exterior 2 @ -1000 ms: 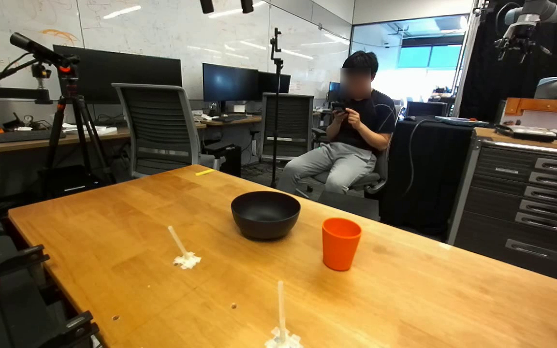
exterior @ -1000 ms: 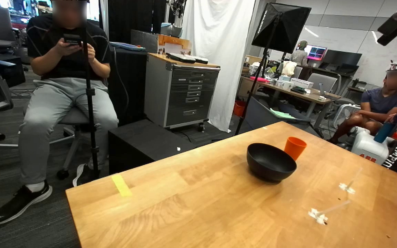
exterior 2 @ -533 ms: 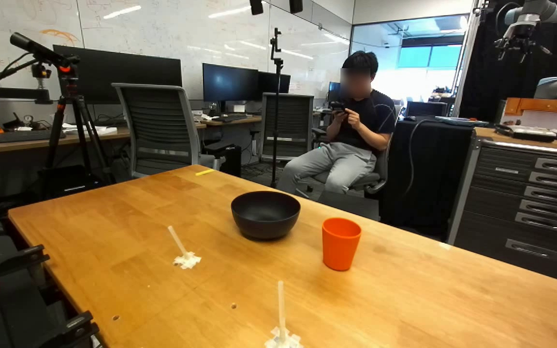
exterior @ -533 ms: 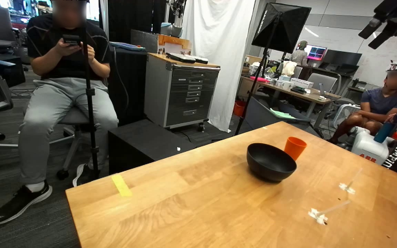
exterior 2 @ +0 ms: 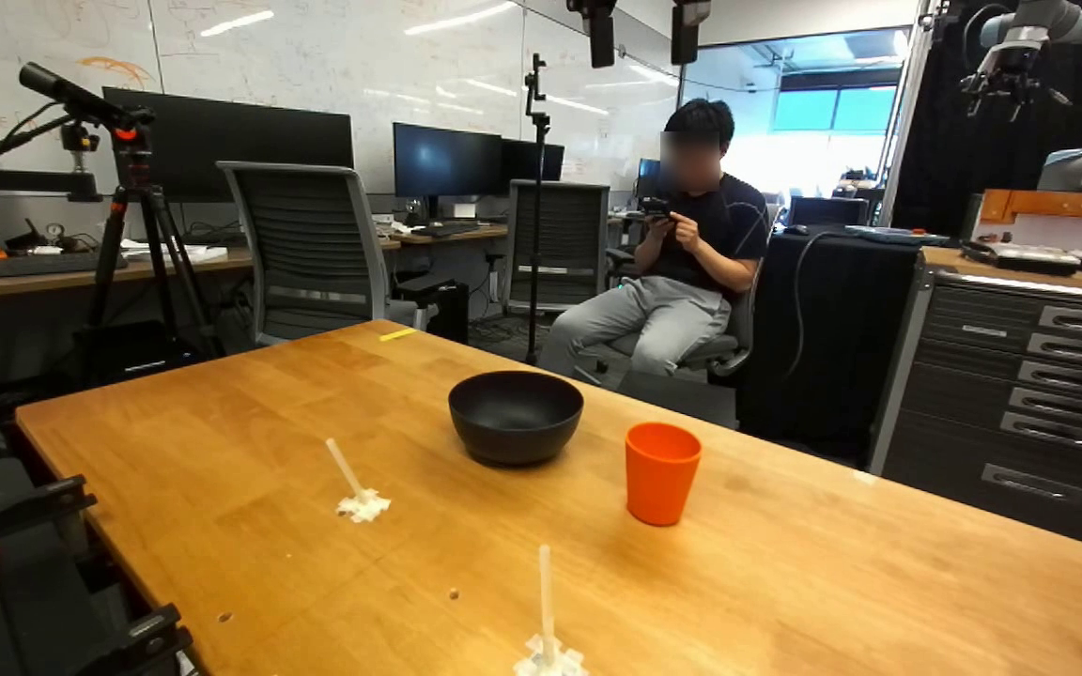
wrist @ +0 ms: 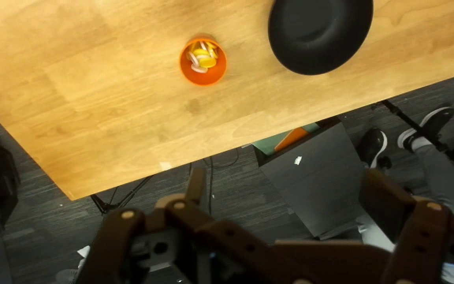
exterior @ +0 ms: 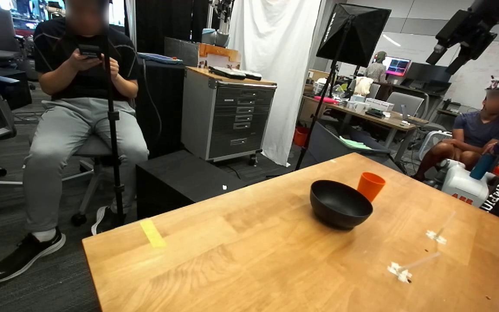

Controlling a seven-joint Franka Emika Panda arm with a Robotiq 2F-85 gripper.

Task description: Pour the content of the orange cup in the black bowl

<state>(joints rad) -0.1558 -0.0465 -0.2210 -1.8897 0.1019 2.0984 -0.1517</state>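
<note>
Aloft, fingers [exterior 2: 602, 39] apart, cup [exterior 2: 661, 479] upright

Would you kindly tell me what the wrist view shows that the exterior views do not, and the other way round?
Only the wrist view shows the yellow and pale pieces inside the orange cup.
Only the exterior views show the two pale sticks jutting up from the wooden table and the yellow strip on it.
All share the cup, the black bowl, the table and the robot's open hand.
</note>
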